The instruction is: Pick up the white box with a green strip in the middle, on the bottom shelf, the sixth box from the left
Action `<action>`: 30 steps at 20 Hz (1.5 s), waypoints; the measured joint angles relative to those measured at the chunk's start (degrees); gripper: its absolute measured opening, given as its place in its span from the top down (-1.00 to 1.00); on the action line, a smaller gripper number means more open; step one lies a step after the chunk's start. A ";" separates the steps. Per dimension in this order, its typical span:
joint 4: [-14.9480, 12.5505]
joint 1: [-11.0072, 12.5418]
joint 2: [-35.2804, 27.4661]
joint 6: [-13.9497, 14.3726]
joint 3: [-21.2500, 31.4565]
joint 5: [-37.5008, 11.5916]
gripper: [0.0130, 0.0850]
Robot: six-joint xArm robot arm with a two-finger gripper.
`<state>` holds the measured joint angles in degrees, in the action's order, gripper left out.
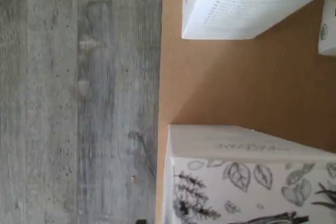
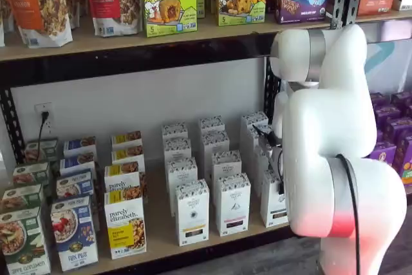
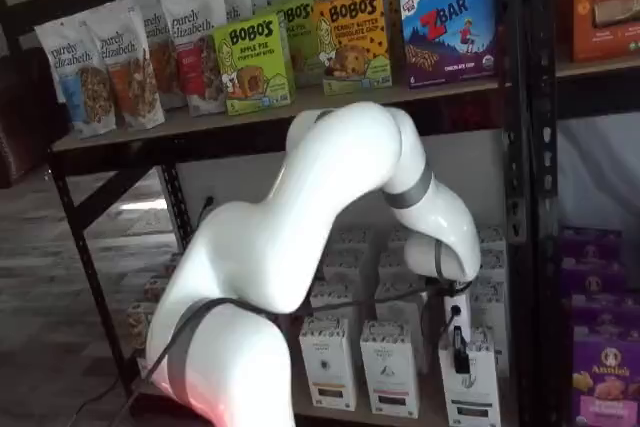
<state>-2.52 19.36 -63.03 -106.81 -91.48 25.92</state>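
The white box [image 2: 273,201] is a tall narrow carton with a patterned top. It stands at the right end of the front row on the bottom shelf [image 2: 161,241], partly behind my arm. It also shows in a shelf view [image 3: 472,392]. My gripper [image 3: 459,355] hangs right over its top, close to it or touching. Only black fingers seen side-on and a cable show, so no gap can be judged. The wrist view shows a leaf-patterned white box top [image 1: 247,182], bare shelf board [image 1: 220,87] and another white box [image 1: 236,9]. I cannot tell which boxes these are.
More white boxes [image 2: 232,204] [image 2: 192,213] stand to the left in rows. Yellow-labelled granola boxes [image 2: 125,223] and cereal boxes [image 2: 74,231] stand further left. A black perforated upright [image 3: 520,197] is at the right. The upper shelf [image 2: 193,33] holds snack boxes. Grey floor [image 1: 79,98] lies below the shelf edge.
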 joint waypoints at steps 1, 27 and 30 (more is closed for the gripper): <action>-0.02 0.00 -0.07 0.01 -0.05 -0.03 -0.89; -2.22 0.39 4.30 1.63 7.11 -3.36 -0.11; -3.09 0.35 6.08 2.49 10.12 -4.73 -0.11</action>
<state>-5.61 19.71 -56.96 -104.32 -81.36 21.19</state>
